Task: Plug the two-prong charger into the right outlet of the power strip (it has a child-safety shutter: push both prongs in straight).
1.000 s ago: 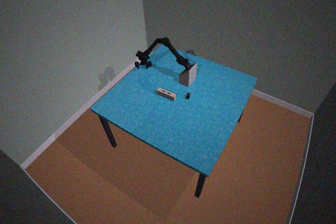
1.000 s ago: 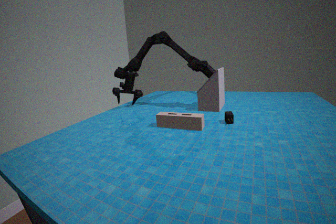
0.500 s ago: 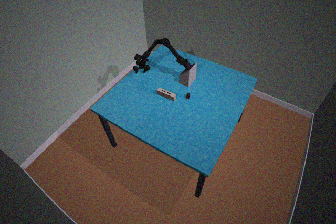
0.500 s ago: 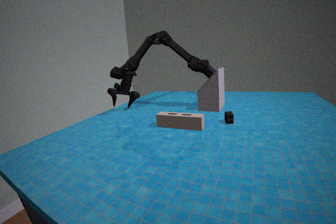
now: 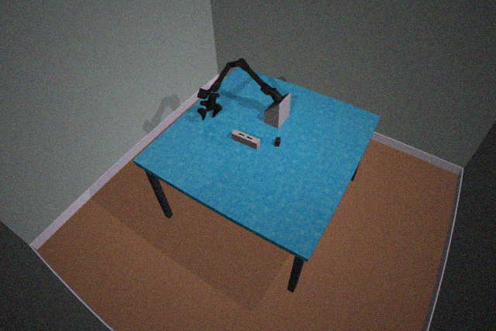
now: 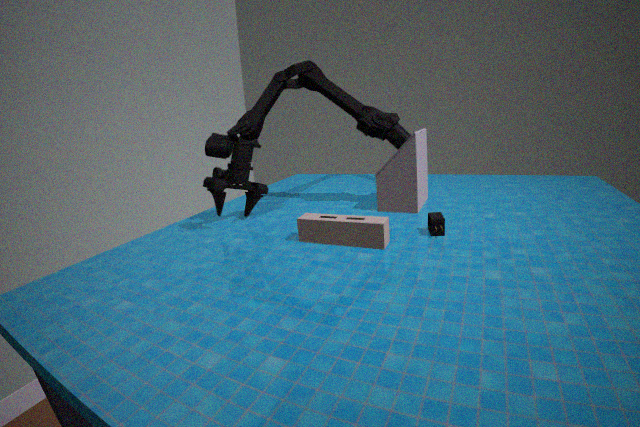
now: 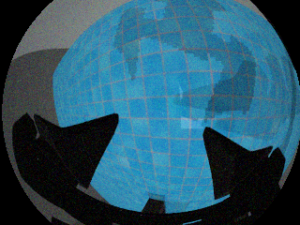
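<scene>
The black two-prong charger [image 5: 277, 142] [image 6: 436, 224] lies on the blue table, to the right of the power strip. Small prongs show on its near face in the exterior view. The pale power strip [image 5: 245, 142] [image 6: 341, 233] has two dark outlets on top; the right outlet [image 5: 249, 137] [image 6: 355, 218] is empty. My gripper [image 5: 208, 118] [image 6: 233, 215] [image 7: 163, 125] is open and empty, pointing down above the table, left of the strip and away from the charger. The charger cannot be made out in the wrist view.
The pale wedge-shaped arm mount [image 5: 284, 110] [image 6: 400, 189] stands behind the strip and charger, and the arm arches left from it. A small dark block [image 7: 154, 205] shows at the bottom of the wrist view; I cannot tell what it is. A wall runs beyond the table's left edge.
</scene>
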### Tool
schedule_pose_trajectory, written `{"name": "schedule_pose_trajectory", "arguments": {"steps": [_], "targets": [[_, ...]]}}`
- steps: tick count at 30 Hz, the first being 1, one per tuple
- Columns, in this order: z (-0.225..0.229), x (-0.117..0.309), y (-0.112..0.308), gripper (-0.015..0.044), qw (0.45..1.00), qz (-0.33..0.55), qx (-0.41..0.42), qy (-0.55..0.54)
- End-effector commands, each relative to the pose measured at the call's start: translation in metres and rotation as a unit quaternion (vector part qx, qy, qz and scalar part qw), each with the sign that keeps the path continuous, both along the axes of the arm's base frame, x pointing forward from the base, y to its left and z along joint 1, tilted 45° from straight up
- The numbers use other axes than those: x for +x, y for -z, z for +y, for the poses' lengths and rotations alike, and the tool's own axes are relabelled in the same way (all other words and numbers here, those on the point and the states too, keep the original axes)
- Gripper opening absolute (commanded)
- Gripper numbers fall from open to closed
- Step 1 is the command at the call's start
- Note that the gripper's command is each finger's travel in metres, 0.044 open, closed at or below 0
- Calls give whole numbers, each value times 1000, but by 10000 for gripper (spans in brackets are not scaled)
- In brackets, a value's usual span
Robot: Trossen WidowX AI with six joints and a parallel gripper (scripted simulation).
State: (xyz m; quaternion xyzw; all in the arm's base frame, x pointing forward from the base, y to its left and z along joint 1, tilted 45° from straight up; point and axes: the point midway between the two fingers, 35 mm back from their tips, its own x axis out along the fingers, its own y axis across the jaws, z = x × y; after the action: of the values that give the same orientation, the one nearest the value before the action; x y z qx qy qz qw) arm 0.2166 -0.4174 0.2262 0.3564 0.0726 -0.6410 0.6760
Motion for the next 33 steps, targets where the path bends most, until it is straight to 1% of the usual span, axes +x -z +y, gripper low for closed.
{"name": "schedule_pose_trajectory", "arguments": {"steps": [1, 18, 33], "targets": [[11, 17, 18, 440, 999, 24, 15, -25], [71, 89, 78, 440, 984, 101, 60, -135], [137, 135, 123, 440, 959, 153, 79, -225]]}}
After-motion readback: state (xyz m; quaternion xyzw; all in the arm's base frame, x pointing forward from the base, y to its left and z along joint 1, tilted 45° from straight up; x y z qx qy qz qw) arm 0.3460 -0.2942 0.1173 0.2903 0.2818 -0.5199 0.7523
